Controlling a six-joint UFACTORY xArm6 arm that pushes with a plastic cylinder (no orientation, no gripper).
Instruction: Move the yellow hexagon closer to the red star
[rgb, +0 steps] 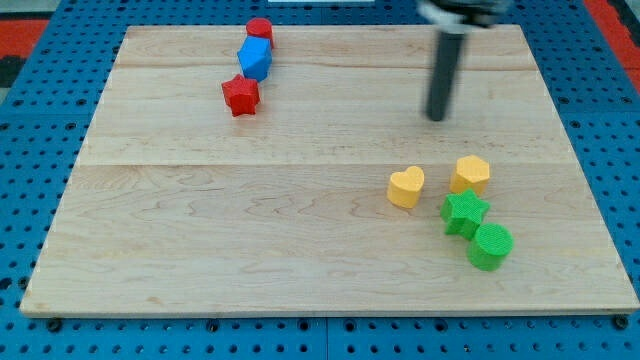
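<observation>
The yellow hexagon (470, 174) sits on the wooden board at the view's lower right. The red star (241, 96) lies at the upper left, far from it. My tip (436, 117) is at the end of the dark rod, above and a little left of the yellow hexagon, apart from it. It touches no block.
A yellow heart (406, 187) lies just left of the hexagon. A green star (464, 213) and a green cylinder (490, 246) lie below it. A blue cube (255, 60) and a red cylinder (260, 30) stand above the red star. The board (200, 230) has blue pegboard around it.
</observation>
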